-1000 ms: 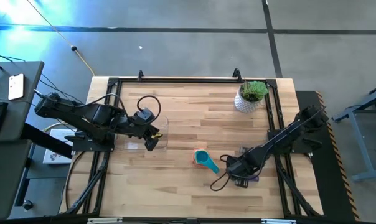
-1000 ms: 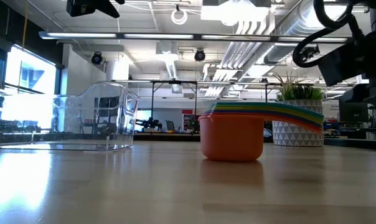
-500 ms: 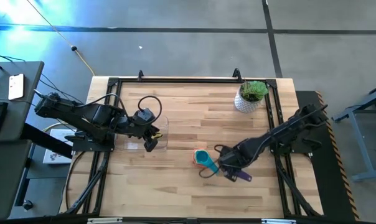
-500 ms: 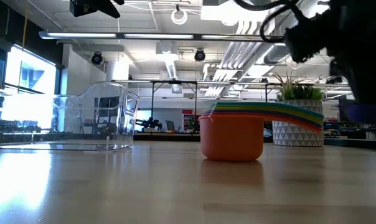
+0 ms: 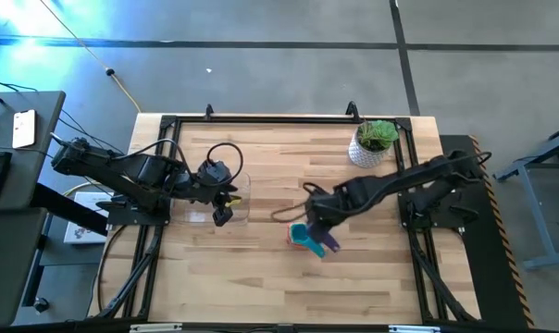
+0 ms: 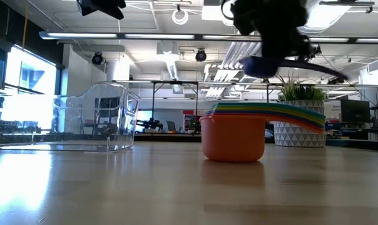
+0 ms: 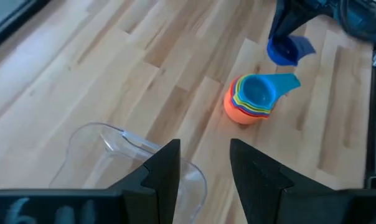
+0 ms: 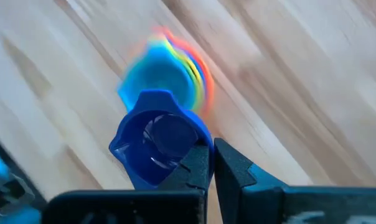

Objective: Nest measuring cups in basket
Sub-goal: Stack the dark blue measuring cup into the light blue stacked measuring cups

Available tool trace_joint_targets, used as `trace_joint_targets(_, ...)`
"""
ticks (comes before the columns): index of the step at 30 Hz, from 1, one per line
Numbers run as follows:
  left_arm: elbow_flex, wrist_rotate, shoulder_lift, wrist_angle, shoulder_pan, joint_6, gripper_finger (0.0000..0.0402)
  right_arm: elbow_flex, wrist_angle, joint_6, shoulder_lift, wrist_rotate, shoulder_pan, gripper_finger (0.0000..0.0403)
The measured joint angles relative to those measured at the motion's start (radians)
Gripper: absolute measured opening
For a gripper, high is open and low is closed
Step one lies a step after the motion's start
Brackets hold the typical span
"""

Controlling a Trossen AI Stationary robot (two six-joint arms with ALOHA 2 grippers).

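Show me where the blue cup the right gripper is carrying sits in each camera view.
High view: blue cup, beside the nested stack.
Low view: dark shape above the stack.
Left wrist view, beyond the stack.
Right wrist view, pinched by the right gripper.
Shared landmark: the stack.

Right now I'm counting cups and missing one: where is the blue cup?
The blue cup is held in the right tool, in the air just above the nested stack of cups, right of the basket in the high view.
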Motion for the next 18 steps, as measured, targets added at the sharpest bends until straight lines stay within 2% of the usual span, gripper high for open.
trace_joint_targets(9, 0.0, -0.011, 0.0, -0.001, 0.0, 0.033, 0.0131, -0.008, 0.234, -0.084, 0.03, -0.019, -0.058, 0.0)
trace_joint_targets(18, 0.0, -0.016, 0.0, -0.004, 0.0, 0.086, 0.0131, -0.008, 0.233, -0.048, 0.112, -0.096, -0.068, 0.0)
